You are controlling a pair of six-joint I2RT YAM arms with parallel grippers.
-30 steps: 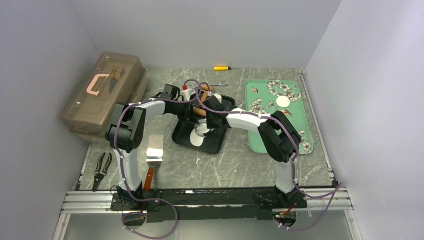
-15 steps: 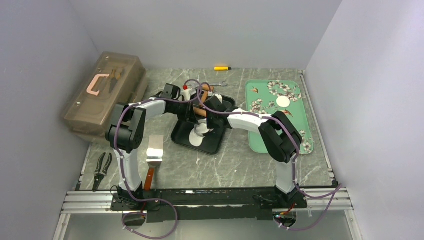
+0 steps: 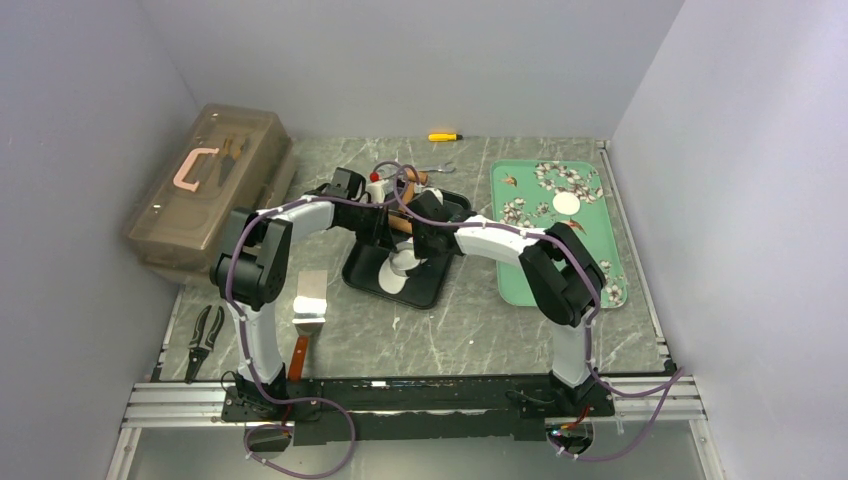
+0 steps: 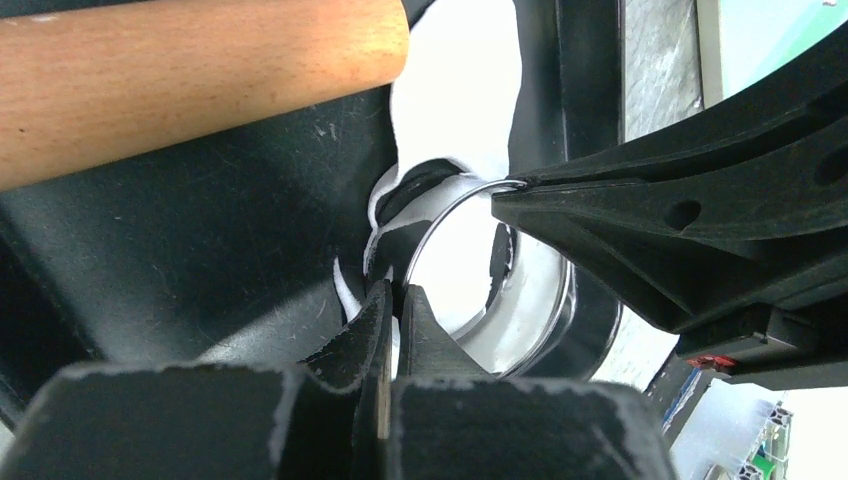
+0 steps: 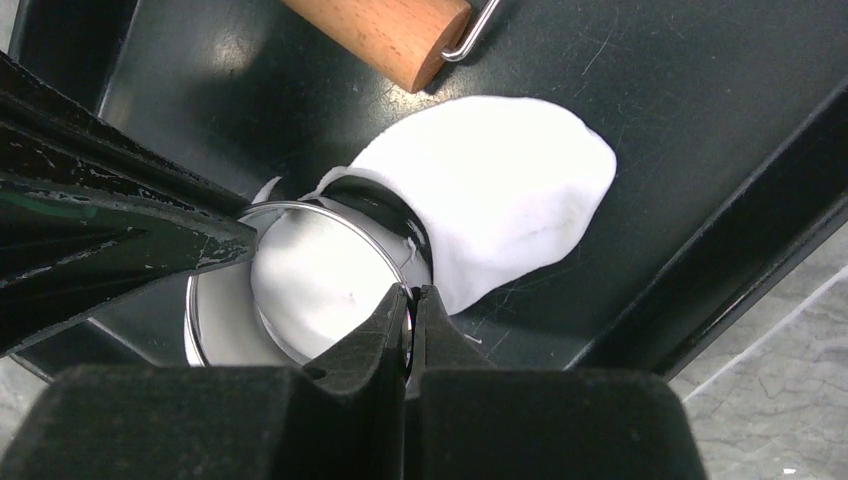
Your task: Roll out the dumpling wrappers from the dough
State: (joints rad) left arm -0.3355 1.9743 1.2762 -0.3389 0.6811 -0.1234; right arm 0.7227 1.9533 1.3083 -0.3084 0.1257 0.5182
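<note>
Your left pincer (image 4: 395, 300) and right pincer (image 5: 410, 305) have barely shifted, each still pinching opposite rims of the ring (image 5: 196, 318) pressed into the dough (image 5: 510, 190) near the tray's (image 5: 700, 100) near edge, so that wrapper (image 5: 320, 285) looks cut, not lifted.

On my screen the dough (image 5: 510, 190) looks matt and chalk-white, smooth apart from a few faint dimples. The ring cutter (image 5: 318, 211) is thin polished metal, mirror-bright on its inner wall. The roller (image 4: 190, 85) is bare light-brown wood with fine grain, satin rather than glossy. The black tray (image 5: 720, 110) has a semi-gloss finish, scuffed with fine scratches. I see the left gripper (image 4: 398, 300) and right gripper (image 5: 410, 300) as matt black plastic, rough along the edges. The table (image 3: 480, 330) has a smooth grey marbled surface.
</note>
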